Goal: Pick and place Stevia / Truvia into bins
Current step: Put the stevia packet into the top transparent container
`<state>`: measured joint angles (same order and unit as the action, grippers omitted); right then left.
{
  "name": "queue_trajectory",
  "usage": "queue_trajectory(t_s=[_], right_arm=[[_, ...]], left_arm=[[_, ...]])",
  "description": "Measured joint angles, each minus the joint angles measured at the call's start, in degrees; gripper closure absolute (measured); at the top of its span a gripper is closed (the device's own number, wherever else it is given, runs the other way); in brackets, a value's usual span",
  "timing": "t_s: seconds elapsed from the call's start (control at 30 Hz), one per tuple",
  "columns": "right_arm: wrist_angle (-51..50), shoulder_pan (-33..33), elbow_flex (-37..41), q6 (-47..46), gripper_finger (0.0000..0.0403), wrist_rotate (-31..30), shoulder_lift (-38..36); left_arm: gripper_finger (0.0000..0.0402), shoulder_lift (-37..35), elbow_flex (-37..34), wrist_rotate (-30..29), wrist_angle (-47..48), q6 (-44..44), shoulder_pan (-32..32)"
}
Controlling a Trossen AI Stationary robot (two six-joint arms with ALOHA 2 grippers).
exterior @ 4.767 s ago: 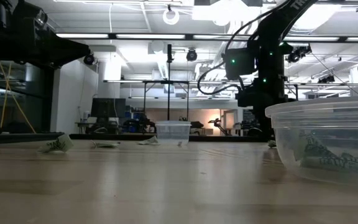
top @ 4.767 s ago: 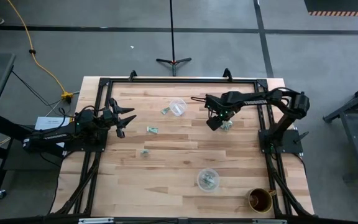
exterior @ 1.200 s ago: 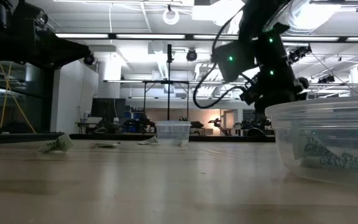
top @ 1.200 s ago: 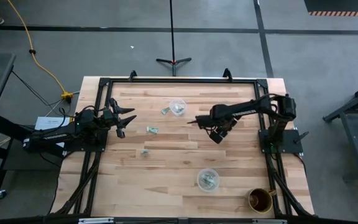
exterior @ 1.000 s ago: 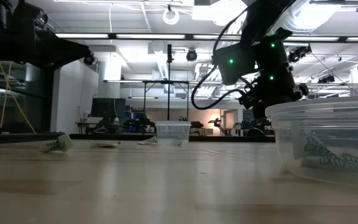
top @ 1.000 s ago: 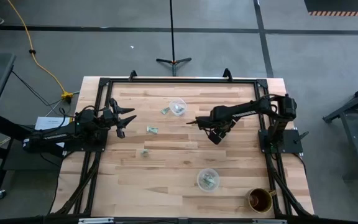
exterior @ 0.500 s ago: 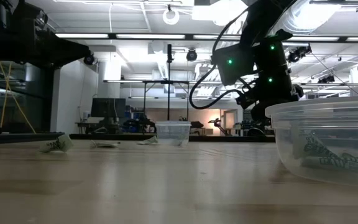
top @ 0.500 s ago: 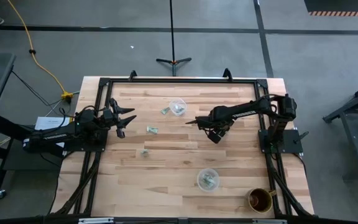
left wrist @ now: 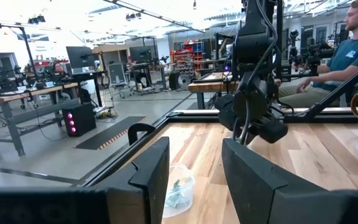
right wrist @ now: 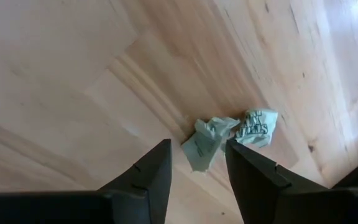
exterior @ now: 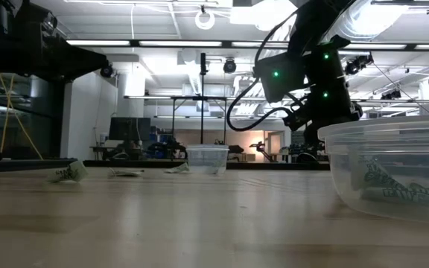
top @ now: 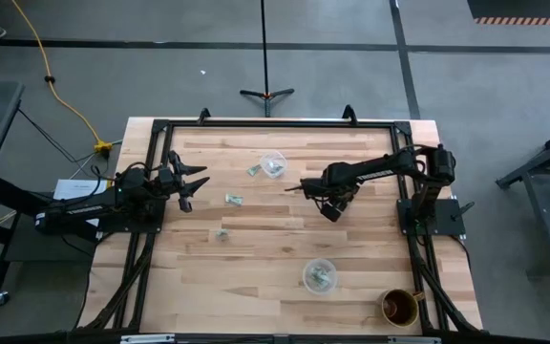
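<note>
A crumpled pale green sachet (right wrist: 205, 146) lies on the wood with a printed one (right wrist: 257, 127) against it. My right gripper (right wrist: 197, 152) is open just over them, one finger on either side of the crumpled one; in the high view it (top: 327, 203) is right of the far clear cup (top: 273, 164). That cup and the near clear cup (top: 319, 277) each hold sachets. Loose sachets (top: 254, 171), (top: 234, 199), (top: 222, 232) lie flat on the table. My left gripper (top: 195, 180) waits open at the left edge. My right gripper comes at the crumpled sachet (right wrist: 197, 155) slanting from above and from the table's right. Its fingertips (right wrist: 232, 146) stand close beside the sachet, which lies on the wood. I cannot tell whether they touch it.
A brown mug (top: 401, 307) stands at the near right corner. The near cup (exterior: 393, 167) fills the right of the low view and hides my right gripper's tips there. A black frame rail (top: 275, 122) runs round the table. A person (left wrist: 353, 37) sits beyond the table.
My right gripper has drifted a little toward the table's near edge, away from the far cup, and has settled. The cups and loose sachets have kept still.
</note>
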<state>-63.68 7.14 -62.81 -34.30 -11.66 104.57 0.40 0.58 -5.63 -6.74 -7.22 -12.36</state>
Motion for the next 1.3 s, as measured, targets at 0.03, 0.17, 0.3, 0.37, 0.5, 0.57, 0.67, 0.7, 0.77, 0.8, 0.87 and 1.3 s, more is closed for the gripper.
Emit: queue_trajectory(t_s=[0.03, 0.17, 0.3, 0.37, 0.5, 0.57, 0.67, 0.7, 0.77, 0.8, 0.87, 1.3], right_arm=[[-0.4, 0.0, 0.0, 0.3, 0.0260, 0.2, 0.0], [-0.5, 0.0, 0.0, 1.0, 0.0261, 0.2, 0.0], [0.7, 0.1, 0.8, 2.3, 0.0261, 0.2, 0.0], [1.9, 0.5, 2.4, 2.4, 0.0261, 1.0, 0.0], [2.9, 1.1, 4.6, 0.4, 0.0261, 2.0, -0.1], [2.6, 1.2, 4.7, -0.6, 0.0261, 2.0, -0.1], [2.4, 1.2, 4.3, -0.3, 0.0265, 1.7, -0.1], [2.4, 1.2, 4.1, -0.3, 0.0268, 1.7, 0.0], [2.3, 1.2, 3.8, -0.2, 0.0275, 1.5, 0.0], [2.4, 1.2, 3.7, -0.2, 0.0280, 1.2, 0.1], [2.6, 1.2, 3.7, -0.2, 0.0291, 0.5, 0.1], [1.9, 1.0, 3.6, 0.2, 0.0398, 0.7, 0.0]], left_arm=[[0.0220, 0.0, 0.0, 0.0, 0.0, 0.0, 0.0], [0.0220, 0.0, 0.0, 0.0, 0.0, 0.0, 0.0], [0.0220, 0.0, 0.0, 0.0, 0.0, 0.0, 0.0], [0.0220, 0.0, 0.0, 0.0, 0.0, 0.0, 0.0], [0.0220, 0.0, 0.0, 0.0, 0.0, 0.0, 0.0], [0.0220, 0.0, 0.0, 0.0, 0.0, 0.0, 0.0], [0.0220, 0.0, 0.0, 0.0, 0.0, 0.0, 0.0], [0.0220, 0.0, 0.0, 0.0, 0.0, 0.0, 0.0], [0.0220, 0.0, 0.0, 0.0, 0.0, 0.0, 0.0], [0.0220, 0.0, 0.0, 0.0, 0.0, 0.0, 0.0], [0.0220, 0.0, 0.0, 0.0, -0.1, 0.0, 0.0], [0.0220, 0.0, 0.0, 0.0, -0.1, 0.0, 0.0]])
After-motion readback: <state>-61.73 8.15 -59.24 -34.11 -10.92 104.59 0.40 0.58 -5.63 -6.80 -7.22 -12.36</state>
